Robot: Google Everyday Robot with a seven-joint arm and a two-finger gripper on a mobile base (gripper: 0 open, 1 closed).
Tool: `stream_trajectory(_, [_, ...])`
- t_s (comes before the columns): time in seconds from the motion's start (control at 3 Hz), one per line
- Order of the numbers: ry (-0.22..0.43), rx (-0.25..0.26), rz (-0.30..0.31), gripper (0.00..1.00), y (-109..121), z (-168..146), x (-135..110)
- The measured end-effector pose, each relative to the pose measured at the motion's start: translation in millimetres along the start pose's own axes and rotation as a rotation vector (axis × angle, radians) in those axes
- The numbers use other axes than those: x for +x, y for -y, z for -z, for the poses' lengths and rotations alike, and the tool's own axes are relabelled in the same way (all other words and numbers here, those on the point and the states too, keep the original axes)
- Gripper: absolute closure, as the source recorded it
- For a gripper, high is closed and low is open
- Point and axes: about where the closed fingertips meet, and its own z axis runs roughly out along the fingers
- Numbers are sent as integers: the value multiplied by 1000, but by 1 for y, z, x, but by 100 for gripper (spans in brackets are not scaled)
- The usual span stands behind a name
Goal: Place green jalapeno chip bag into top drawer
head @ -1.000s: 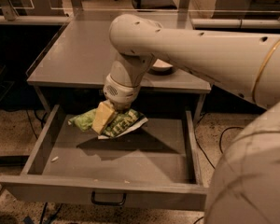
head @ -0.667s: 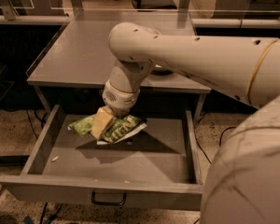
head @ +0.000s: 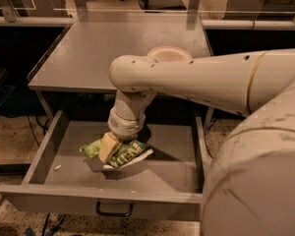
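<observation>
The green jalapeno chip bag [head: 125, 153] is crinkled, with pale lettering and a white edge. It hangs just above the floor of the open top drawer [head: 172, 168], left of its middle, and casts a shadow beneath. My gripper [head: 109, 154] reaches down into the drawer from the cream arm [head: 187, 80] and is shut on the bag. One cream finger [head: 108, 146] lies across the bag's top; the other is hidden under it. The drawer's front panel carries a dark loop handle [head: 114, 210].
A round cream bowl [head: 169, 53] sits on the grey tabletop [head: 103, 48] behind my arm. A small white scrap [head: 57, 167] lies at the drawer's left side. My own body [head: 255, 181] fills the lower right. Chairs and desks stand behind.
My gripper has moved down and a little forward with the bag, from just under the tabletop edge to low inside the drawer.
</observation>
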Motion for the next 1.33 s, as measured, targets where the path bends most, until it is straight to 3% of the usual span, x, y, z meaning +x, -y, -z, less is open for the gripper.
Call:
stream_trajectory(0.67, [-16,2,-121,100,17,-45,12])
stream_trajectory(1.33, [-37,-11,-132,100,18,-65,12])
